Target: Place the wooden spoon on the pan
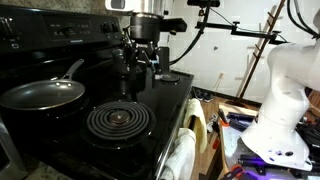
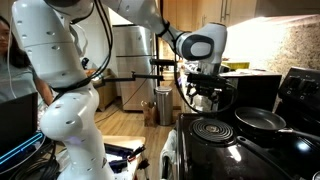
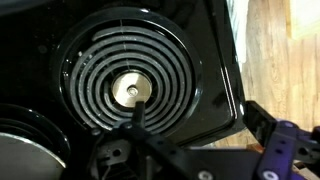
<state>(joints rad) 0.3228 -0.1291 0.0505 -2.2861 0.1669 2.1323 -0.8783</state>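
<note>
My white, rounded arm rises from its base and reaches out sideways. The wrist is bent so that my black two-fingered gripper points straight down, hanging in the air in both exterior views. In the wrist view my fingers show only as dark shapes; they are parted.

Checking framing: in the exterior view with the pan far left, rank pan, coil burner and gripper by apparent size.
pan, handle included
coil burner, nearly alike and nearer the camera, so that order is unsure
gripper, smallest
</note>
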